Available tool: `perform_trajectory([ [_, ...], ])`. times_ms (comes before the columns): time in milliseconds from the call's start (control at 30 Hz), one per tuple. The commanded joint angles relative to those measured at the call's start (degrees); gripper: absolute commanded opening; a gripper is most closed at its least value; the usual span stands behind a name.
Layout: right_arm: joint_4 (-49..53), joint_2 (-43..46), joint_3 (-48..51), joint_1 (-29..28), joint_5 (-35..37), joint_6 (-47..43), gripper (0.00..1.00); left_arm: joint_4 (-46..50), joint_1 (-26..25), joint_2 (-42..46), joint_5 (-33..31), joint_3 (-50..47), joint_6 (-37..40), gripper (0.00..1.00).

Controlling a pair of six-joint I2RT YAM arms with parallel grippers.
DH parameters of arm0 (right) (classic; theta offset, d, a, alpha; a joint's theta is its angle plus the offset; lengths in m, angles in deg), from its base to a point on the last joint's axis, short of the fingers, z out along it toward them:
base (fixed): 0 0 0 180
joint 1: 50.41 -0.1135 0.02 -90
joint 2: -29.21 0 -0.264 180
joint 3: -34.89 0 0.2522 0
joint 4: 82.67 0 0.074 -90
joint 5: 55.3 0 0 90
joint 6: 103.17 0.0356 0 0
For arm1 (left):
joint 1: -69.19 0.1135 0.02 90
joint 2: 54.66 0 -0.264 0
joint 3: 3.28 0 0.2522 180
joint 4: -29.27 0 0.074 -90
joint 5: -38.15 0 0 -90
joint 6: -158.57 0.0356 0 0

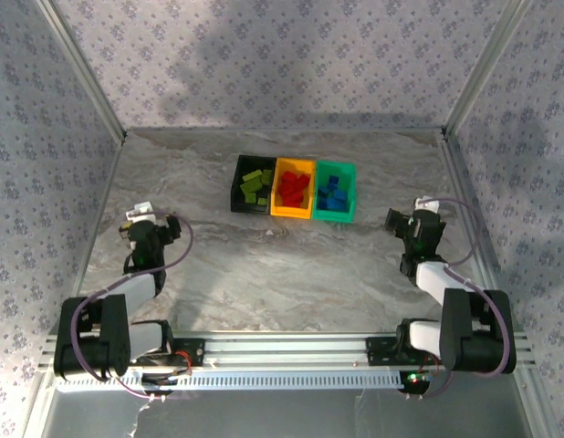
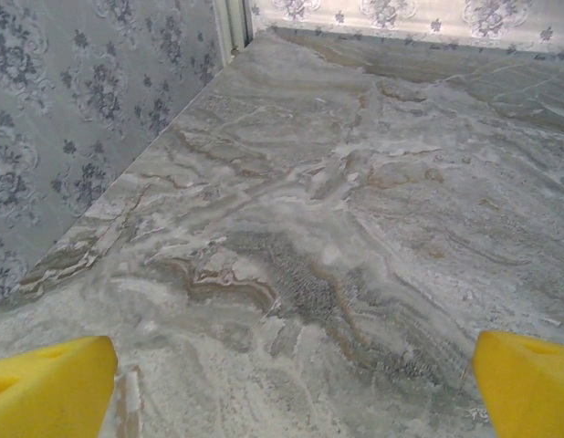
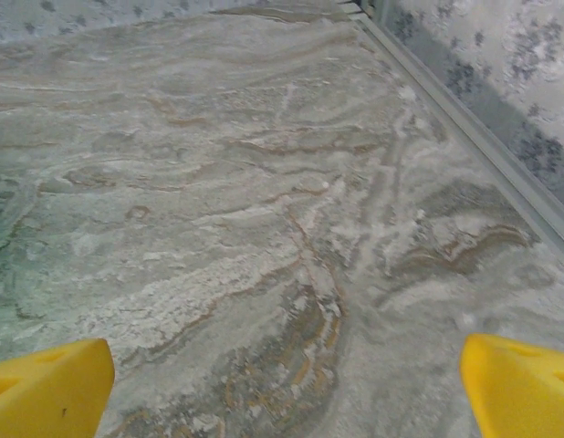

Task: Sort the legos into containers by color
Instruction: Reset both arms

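Observation:
Three bins stand in a row at the table's far middle. The black bin [image 1: 238, 186] holds lime green legos [image 1: 255, 184]. Red legos [image 1: 292, 189] fill the orange-yellow bin [image 1: 291, 213], and blue legos [image 1: 333, 194] lie in the green bin [image 1: 349, 193]. My left gripper [image 1: 175, 226] moves above the left side of the table, well away from the bins, open [image 2: 291, 392], with bare marble between its yellow fingertips [image 2: 54, 383]. At the right side my right gripper [image 1: 392, 220] is likewise open [image 3: 287, 388], nothing between its yellow fingertips [image 3: 519, 383].
The marble table [image 1: 291, 265] is boxed in by patterned walls on the left [image 1: 45, 182], back and right [image 1: 528, 164]. A metal rail [image 1: 291, 351] runs along the near edge between the arm bases.

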Motion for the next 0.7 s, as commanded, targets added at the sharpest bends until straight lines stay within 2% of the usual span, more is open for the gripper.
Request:
perform_trajectory([
  [0,-5.96,-3.04,-0.25,0.3,-5.31,-1.94,0.98,-5.54,0.33,-3.12,2.9,1.48,1.36,1.0],
  [100,-5.48,-4.97,-1.86,-0.28,-8.46,-3.63,0.98,-1.13,0.31,-5.78,7.87,5.32,2.7,1.0],
  [200,-5.74,-5.8,-2.53,-1.37,-10.17,-6.42,0.97,-3.31,0.37,-6.69,13.09,5.3,3.76,1.0],
  [333,-13.49,-10.32,-1.01,-3.96,-11.13,-11.83,0.98,-14.44,0.36,-13.44,15.74,3.05,3.3,1.0],
  [433,-11.38,-12.72,-3.57,-3.2,-10.19,-10.58,0.97,-11.48,0.33,-17.07,17.48,6.13,4.09,1.0],
  [500,-11.11,-14.54,-4.35,-2.04,-12.0,-9.71,0.98,-10.16,0.35,-18.77,18.16,7.91,4.28,1.0],
  [667,-11.72,-14.79,-4.29,-1.75,-11.45,-9.07,1.0,-8.71,0.26,-18.67,18.81,8.65,4.86,1.0],
])
